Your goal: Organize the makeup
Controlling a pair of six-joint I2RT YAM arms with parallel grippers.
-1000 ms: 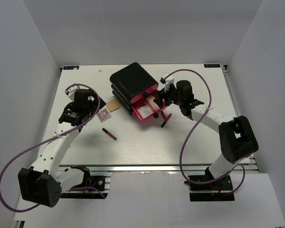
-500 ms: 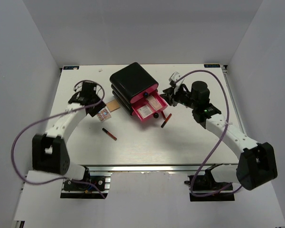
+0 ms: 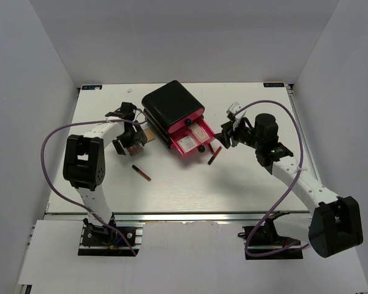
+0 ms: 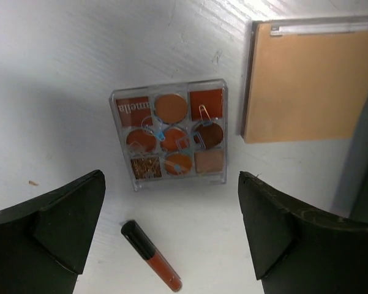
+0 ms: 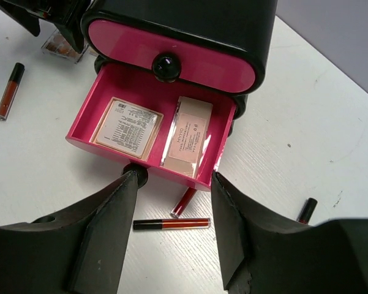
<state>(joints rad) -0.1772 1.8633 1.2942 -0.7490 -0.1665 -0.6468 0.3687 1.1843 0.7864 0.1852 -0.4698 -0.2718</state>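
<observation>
Left gripper [image 4: 171, 184] now above palette [image 4: 169, 135], jaws wide

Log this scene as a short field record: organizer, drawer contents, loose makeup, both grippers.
Organizer: black box with pink drawers, one drawer pulled open.
In drawer: two flat rectangular packets, side by side.
Left gripper: open, over a clear square eyeshadow palette.
Right gripper: open, empty, before the open drawer.
Loose on table: slim red lip-gloss tubes, flat tan packet.
</observation>
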